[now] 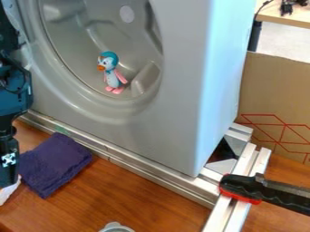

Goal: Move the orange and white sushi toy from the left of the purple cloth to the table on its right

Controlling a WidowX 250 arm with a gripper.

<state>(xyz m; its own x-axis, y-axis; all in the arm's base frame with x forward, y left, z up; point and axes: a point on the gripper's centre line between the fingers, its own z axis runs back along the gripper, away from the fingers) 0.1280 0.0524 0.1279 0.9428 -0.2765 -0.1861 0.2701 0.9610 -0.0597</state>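
Note:
At the left edge hangs the black gripper (pixel 8 161), pointing down just left of a folded dark purple cloth (pixel 54 164) on the wooden table. A white item (pixel 8 191) lies right beneath the gripper, partly cut off by the view's edge; whether they touch, I cannot tell. Inside the round opening of a grey washing-machine-like front (pixel 176 131) stands a toy penguin (pixel 112 73) with a blue head, orange beak and pink wings and feet. The penguin is well above and to the right of the gripper.
Metal rails (pixel 145 168) run along the foot of the grey front. A clamp with a black and red handle (pixel 242 186) sits on the rails at the lower right. A cardboard panel (pixel 275 95) stands behind. A round grey object (pixel 116 227) shows at the bottom edge.

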